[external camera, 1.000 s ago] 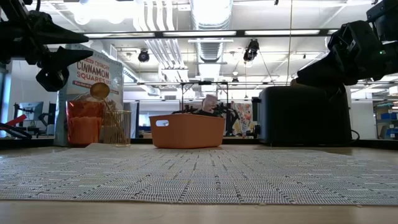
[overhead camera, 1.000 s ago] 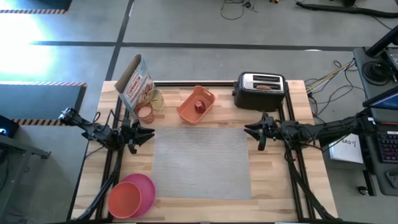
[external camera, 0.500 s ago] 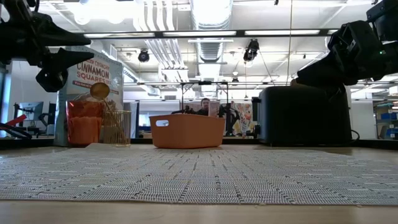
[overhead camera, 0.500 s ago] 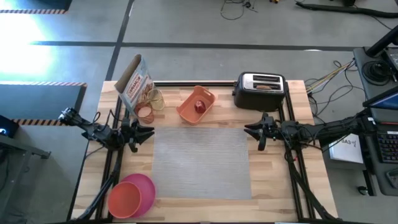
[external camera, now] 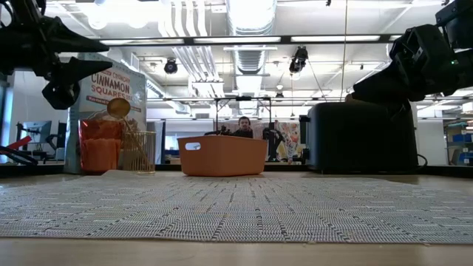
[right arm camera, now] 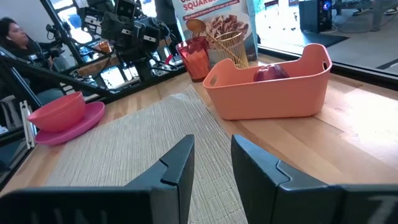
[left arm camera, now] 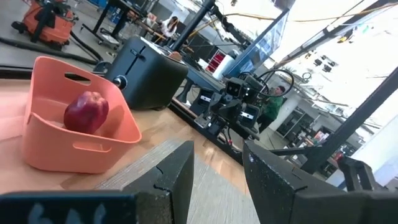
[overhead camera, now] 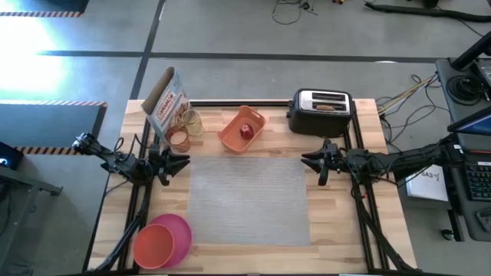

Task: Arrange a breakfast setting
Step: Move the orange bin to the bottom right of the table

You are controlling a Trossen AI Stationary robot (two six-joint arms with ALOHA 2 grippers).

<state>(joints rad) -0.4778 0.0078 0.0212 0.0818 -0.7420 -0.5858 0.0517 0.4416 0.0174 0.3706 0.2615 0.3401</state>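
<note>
Left gripper hovers empty, fingers parted, beside the mat; right gripper likewise. Apple sits in the tray between them, farther back. It's probably firm, slick and round, so I'd pinch across its widest middle.

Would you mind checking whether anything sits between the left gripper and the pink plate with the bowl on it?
Nothing visible does. In the high view the left gripper hovers at the mat's left edge, and only bare table lies between it and the pink plate carrying the bowl.
</note>
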